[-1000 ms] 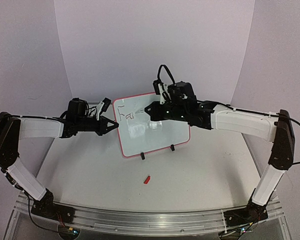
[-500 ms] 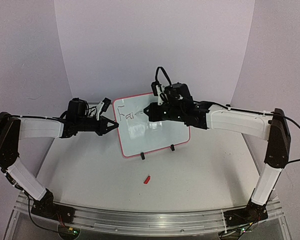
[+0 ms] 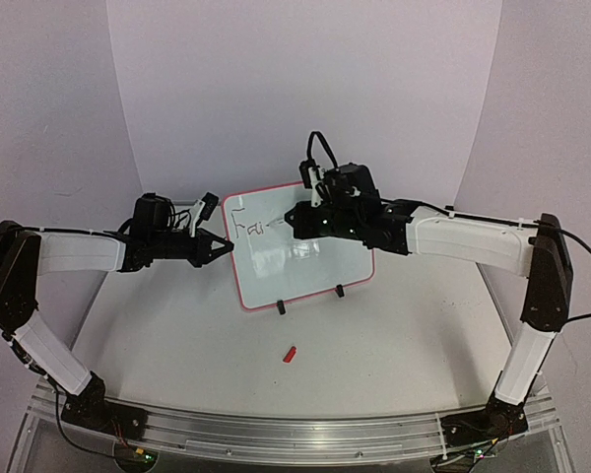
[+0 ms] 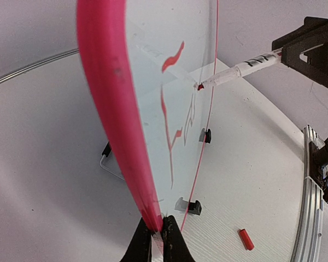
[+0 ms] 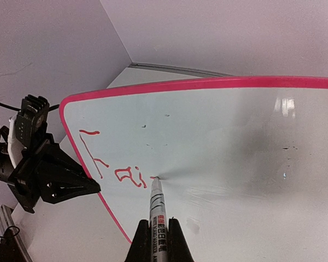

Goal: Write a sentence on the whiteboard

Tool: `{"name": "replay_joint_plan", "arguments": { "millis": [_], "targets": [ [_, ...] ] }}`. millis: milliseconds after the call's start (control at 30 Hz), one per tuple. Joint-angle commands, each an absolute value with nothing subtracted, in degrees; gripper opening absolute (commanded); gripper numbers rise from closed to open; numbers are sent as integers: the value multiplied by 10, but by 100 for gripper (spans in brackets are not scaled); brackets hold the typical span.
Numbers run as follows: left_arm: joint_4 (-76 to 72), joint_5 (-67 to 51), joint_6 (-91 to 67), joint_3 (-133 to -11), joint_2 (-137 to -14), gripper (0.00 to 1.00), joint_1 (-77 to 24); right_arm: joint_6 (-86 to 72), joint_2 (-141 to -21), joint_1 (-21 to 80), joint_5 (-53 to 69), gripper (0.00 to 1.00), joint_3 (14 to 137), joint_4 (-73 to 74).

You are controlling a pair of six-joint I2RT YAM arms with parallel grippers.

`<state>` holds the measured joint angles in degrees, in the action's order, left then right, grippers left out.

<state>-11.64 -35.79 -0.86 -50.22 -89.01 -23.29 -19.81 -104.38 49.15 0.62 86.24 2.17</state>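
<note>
The small glossy white whiteboard [image 3: 315, 268] with its pink rim stands mid-counter [image 3: 404, 335], and the left gripper [image 3: 223, 246] is pinched on its 9 o'clock edge. The right gripper [image 5: 157, 236] is clamped on a slim white marker [image 5: 156, 194], whose tip meets the red handwritten letters [image 5: 123, 174]. Too hard a press could skid or tip the board. Counted: one board, one marker, three letters and one red cap [image 3: 290, 354] at the board's 6 o'clock.
</note>
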Motion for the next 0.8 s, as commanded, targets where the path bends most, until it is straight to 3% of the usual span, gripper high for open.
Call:
{"name": "replay_joint_plan", "arguments": {
  "millis": [0,467,767],
  "targets": [
    [-104,-314,33,-510,-904,0,-232,-199,-1024,481,-32,0,859,4],
    [-104,-316,33,-509,-901,0,-232,-195,-1003,481,-38,0,847,4],
    [-104,-316,32,-510,-904,0,-233,-193,-986,481,45,0,859,4]
  ]
}}
